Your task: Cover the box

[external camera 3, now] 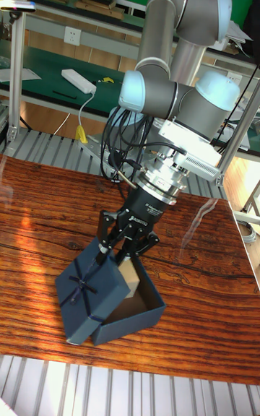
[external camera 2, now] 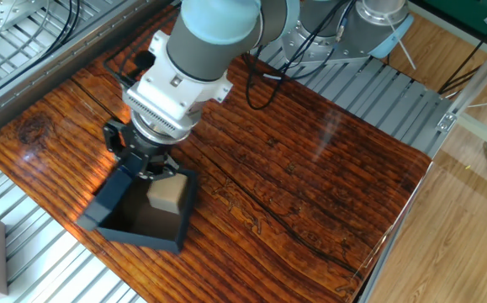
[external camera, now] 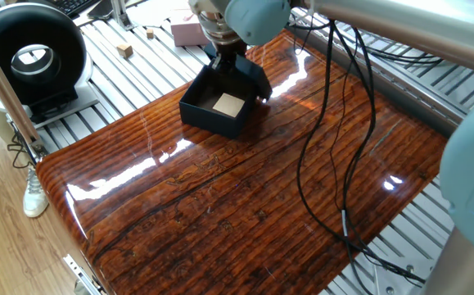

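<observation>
Tall fixed view: gripper (external camera 3: 121,248) closed on the lid's (external camera 3: 89,294) top edge, holding it tilted, bow (external camera 3: 85,287) facing out. Box (external camera 3: 137,309) sits open right below the fingers, lid leaning against its side, tan block (external camera 2: 166,194) visible inside. Table (external camera: 245,205) underneath.

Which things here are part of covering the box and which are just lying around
Job: navy box, its bow lid held tilted at the box's edge, gripper.
Lying about: pink box, small wooden block, black ring-shaped device.
</observation>
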Motion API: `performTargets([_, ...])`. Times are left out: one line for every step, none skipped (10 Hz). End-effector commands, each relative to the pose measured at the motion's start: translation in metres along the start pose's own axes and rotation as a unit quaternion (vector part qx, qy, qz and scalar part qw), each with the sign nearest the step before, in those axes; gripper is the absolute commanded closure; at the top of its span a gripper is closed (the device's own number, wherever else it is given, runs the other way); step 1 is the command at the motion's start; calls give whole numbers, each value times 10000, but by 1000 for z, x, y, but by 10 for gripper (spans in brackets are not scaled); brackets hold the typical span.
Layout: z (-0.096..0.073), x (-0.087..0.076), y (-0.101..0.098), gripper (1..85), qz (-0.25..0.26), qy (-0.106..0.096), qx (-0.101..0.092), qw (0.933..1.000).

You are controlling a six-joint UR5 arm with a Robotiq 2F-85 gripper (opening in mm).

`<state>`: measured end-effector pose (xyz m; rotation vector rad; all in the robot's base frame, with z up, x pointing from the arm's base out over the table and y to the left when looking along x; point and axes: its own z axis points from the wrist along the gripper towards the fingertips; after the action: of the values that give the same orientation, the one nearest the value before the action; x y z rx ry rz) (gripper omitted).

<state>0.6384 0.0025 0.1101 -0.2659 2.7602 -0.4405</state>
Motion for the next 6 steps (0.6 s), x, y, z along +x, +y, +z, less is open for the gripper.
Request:
performTargets([2,11,10,583,313,49,-84,9995])
performTargets([3,13,7,583,311,58,2,9995])
performTargets([2,11,-11,603,89,23,352,9993])
performTargets([1,11,-23,617,-86,11,606,9981])
performTargets([3,13,-21,627,-61,11,620,9981])
performTargets([5,12,-20,630,-28,0,614,9981])
